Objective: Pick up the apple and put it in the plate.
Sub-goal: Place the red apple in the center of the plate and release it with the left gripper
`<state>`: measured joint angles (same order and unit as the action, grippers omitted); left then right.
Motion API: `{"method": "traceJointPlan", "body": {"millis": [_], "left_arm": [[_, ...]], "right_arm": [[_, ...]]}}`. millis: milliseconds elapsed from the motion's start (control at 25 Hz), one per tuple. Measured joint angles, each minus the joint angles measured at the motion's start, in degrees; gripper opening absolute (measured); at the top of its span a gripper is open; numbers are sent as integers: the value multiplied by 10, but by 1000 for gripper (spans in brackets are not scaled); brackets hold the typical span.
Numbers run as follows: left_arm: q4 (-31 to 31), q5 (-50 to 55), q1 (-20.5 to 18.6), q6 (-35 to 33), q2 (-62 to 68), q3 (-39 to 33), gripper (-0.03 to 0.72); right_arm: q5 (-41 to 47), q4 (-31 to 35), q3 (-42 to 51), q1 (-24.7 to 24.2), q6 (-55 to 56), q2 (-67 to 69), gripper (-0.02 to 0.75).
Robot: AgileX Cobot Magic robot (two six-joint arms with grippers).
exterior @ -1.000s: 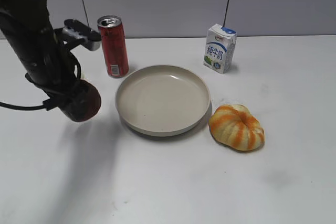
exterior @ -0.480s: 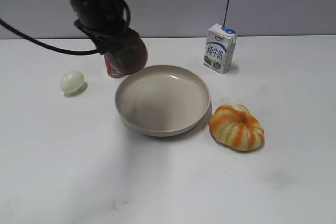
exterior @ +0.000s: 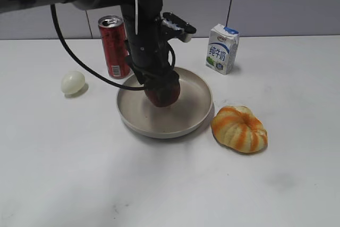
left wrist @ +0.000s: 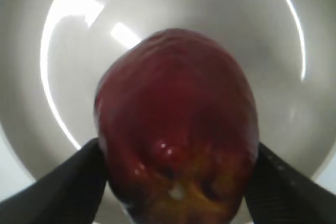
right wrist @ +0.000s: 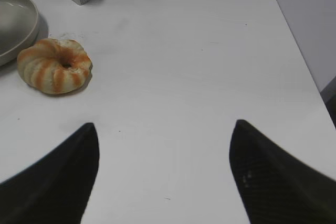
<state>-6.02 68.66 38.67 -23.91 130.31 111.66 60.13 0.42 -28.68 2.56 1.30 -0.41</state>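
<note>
While the left gripper (exterior: 162, 93) hangs low over the plate (exterior: 197, 114) in the exterior view, the apple (exterior: 163, 95) sits clamped between its jaws. From the left wrist, the apple (left wrist: 176, 150) looks firm, glossy, probably slippery, best held across its widest flanks. From the right wrist, the right gripper (right wrist: 163, 174) gapes wide, holding nothing.

The left gripper (exterior: 162, 91) has carried the apple (exterior: 163, 94) from the near left of the table, up past the red can (exterior: 115, 46), rightward to the plate (exterior: 197, 111). It now holds the apple low inside the plate. The egg (exterior: 73, 83), hidden a second ago, is uncovered at the left.
</note>
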Motion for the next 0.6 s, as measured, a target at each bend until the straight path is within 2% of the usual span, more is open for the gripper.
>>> {"method": "traceJointPlan", "body": {"millis": [280,440,600], "left_arm": [[-15,-10,0,0,17,1,585],[-16,-10,0,0,17,1,671],[-17,-4,0,0,16,3,656]], "right_arm": [[0,0,0,0,0,0,585],[0,0,0,0,0,0,585],[0,0,0,0,0,0,585]]}}
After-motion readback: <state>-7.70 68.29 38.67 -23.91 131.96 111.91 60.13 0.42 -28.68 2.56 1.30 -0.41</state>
